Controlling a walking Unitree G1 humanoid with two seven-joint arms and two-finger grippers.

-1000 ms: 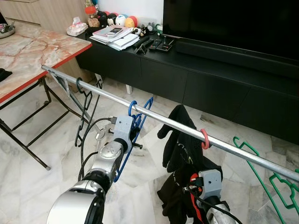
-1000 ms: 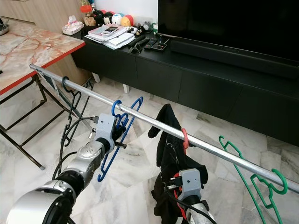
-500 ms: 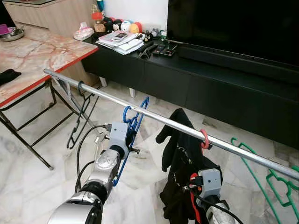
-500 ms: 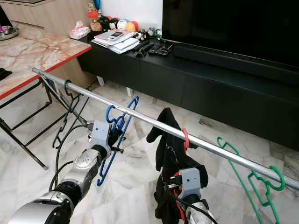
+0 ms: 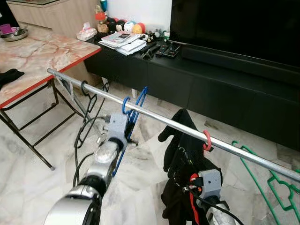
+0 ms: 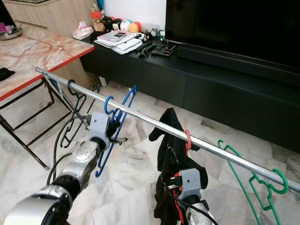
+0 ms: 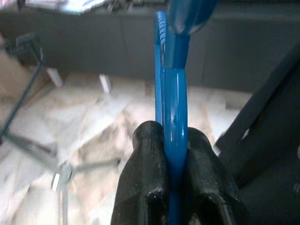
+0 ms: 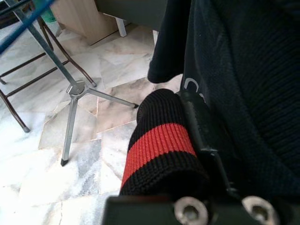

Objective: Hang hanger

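Note:
A blue hanger (image 5: 139,97) has its hook over the silver rail (image 5: 154,118). My left gripper (image 7: 176,183) is just below the rail and is shut on the hanger's shoulder. To its right a black garment (image 5: 180,150) hangs from a pink hanger hook (image 5: 206,139) on the same rail. My right gripper (image 8: 178,122) is low, pressed into the garment and shut on it. The garment's black cuff with a red stripe (image 8: 161,145) lies over one finger.
A black hanger (image 5: 86,101) hangs near the rail's left end and green hangers (image 5: 262,173) at its right end. A marble-top table (image 5: 42,51) stands to the left. A long black TV console (image 5: 211,79) runs behind the rail. The floor is pale marble.
The camera has shifted slightly. My left gripper has risen closer to the rail with the blue hanger still in it. The right gripper and the garment have stayed put.

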